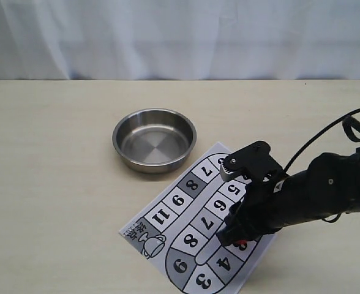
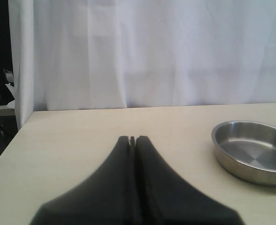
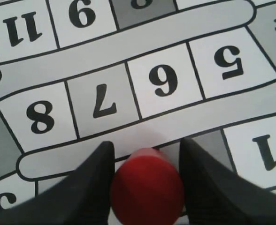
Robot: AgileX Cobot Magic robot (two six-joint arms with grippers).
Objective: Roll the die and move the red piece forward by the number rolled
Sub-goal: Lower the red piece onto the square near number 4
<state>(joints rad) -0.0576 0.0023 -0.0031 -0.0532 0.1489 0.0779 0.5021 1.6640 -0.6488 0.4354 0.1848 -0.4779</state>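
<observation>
1. A pale, wood-grain table point(image 1: 45, 184) fills the scene, and a white curtain point(image 1: 168, 37) hangs along its far edge. In the left wrist view a dark strip of room shows at the curtain's end, too dim to make out
2. The left gripper point(image 2: 132, 139) hangs over bare table with its two black fingers pressed together and nothing between them
3. A round steel bowl point(image 1: 152, 165) sits near the middle of the table, just beyond the far corner of the paper; only its ringed, shiny floor shows inside
4. A printed paper game board point(image 1: 212, 153) lies at an angle toward the near side. Its winding track is drawn in white and grey squares
5. Numbers that can be read in the exterior view include 11, 9, 8, 7, 6, 5, 4 and 3. The right wrist view adds a 1. Small characters beside a drawing at the board's left corner are too small to read
6. A black right arm point(image 1: 327, 184) with a cable reaches in from the right, over the board
7. The right gripper point(image 3: 146, 144) has its fingers closed against both sides of the red piece point(image 3: 147, 187), above a white square two along from the 1. In the exterior view it shows by the 4
</observation>
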